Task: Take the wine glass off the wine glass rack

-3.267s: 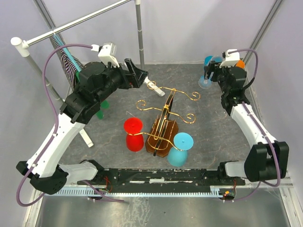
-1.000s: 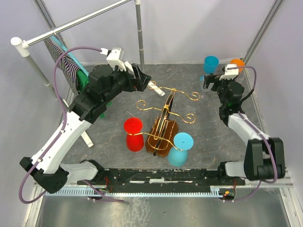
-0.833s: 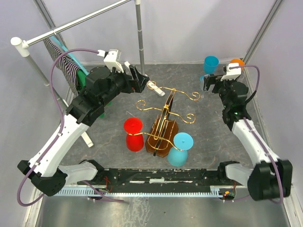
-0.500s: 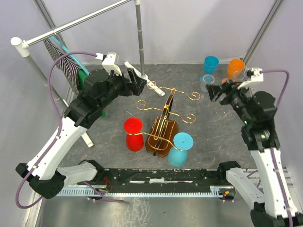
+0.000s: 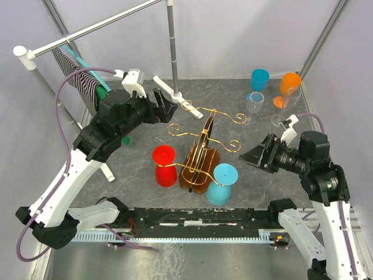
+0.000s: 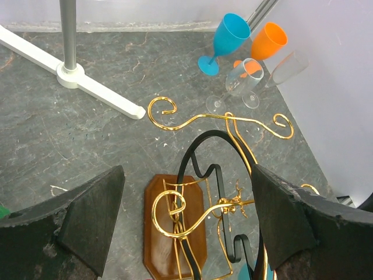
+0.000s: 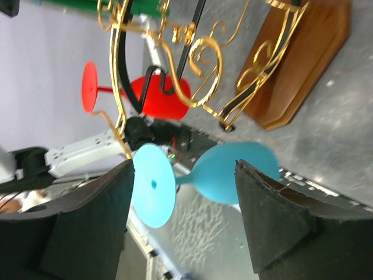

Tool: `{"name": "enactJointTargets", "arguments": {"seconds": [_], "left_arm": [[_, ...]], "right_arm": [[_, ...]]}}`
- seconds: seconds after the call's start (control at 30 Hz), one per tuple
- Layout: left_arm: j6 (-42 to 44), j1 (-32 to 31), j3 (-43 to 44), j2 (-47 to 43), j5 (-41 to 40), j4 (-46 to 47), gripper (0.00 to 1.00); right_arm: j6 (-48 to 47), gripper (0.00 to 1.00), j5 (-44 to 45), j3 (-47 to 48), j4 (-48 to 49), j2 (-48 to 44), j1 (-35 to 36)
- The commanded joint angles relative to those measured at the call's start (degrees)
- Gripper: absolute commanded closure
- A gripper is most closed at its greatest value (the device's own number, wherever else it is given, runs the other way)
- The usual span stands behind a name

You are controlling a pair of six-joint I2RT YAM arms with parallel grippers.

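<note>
open tabletop (image 5: 250, 189) right of wine glass rack (image 5: 198, 169), cyan wine glass (image 5: 219, 193) (hung upside down) blocking near-right side

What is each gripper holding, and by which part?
Nothing is held. The left gripper is open near the wine glass rack; the right gripper is open, facing the light blue wine glass but apart from it.

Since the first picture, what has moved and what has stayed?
The right gripper pulled back from the far-right glasses and swung round to face the wine glass rack, jaws open. The left gripper barely shifted. Red glass and turquoise glass still hang.
</note>
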Motion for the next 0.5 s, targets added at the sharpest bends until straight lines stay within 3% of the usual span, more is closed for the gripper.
{"name": "enactJointTargets", "arguments": {"seconds": [0.0,0.47], "left_arm": [[-1.37,0.10,0.43,-1.10,1.25,0.26,0.05],[-1.81,0.14,-0.42,-0.57,2.95,1.95,0.04]], "right_arm": [[6.67,0.27,-9.40,-4.14,2.19,-3.16,0.16],[14.50,0.45,-15.78,-12.14,12.28,-8.01,0.12]]}}
